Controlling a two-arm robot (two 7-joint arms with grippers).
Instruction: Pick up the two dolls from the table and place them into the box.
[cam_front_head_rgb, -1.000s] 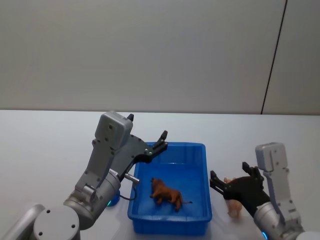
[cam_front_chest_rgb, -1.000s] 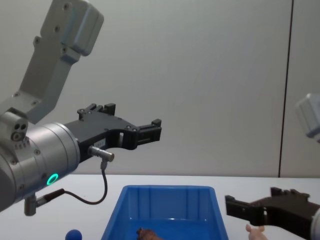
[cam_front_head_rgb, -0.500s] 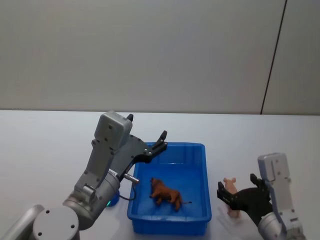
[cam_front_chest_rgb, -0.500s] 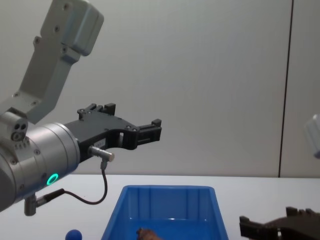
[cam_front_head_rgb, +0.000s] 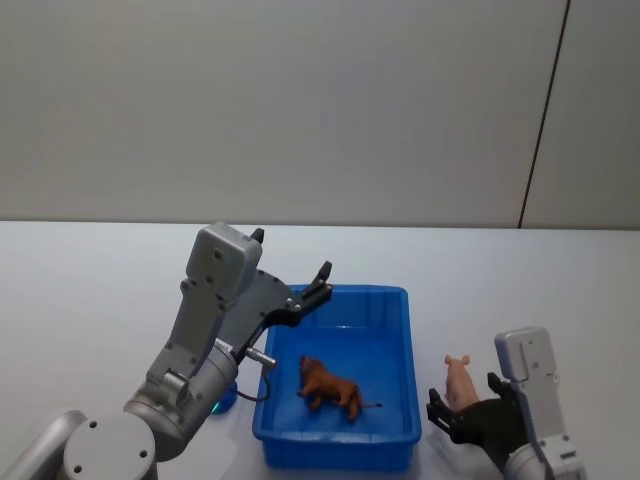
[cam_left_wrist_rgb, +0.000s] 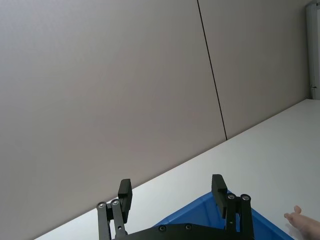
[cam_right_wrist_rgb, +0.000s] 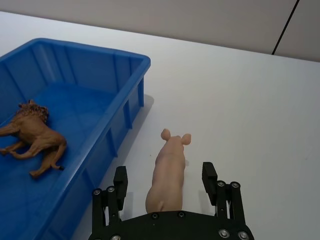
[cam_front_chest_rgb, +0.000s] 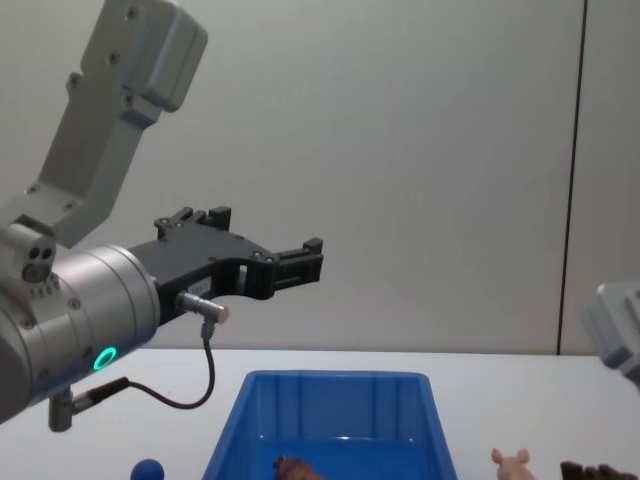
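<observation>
While left gripper (cam_left_wrist_rgb: 171, 184) hangs spread over the box (cam_front_head_rgb: 372, 290) rim, right gripper (cam_right_wrist_rgb: 165, 175), spread, flanks the pig (cam_front_head_rgb: 459, 379).

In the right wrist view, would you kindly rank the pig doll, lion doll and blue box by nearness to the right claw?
1. pig doll, straddled by the open right claw.
2. blue box, its wall alongside the pig.
3. lion doll, inside the box.
</observation>
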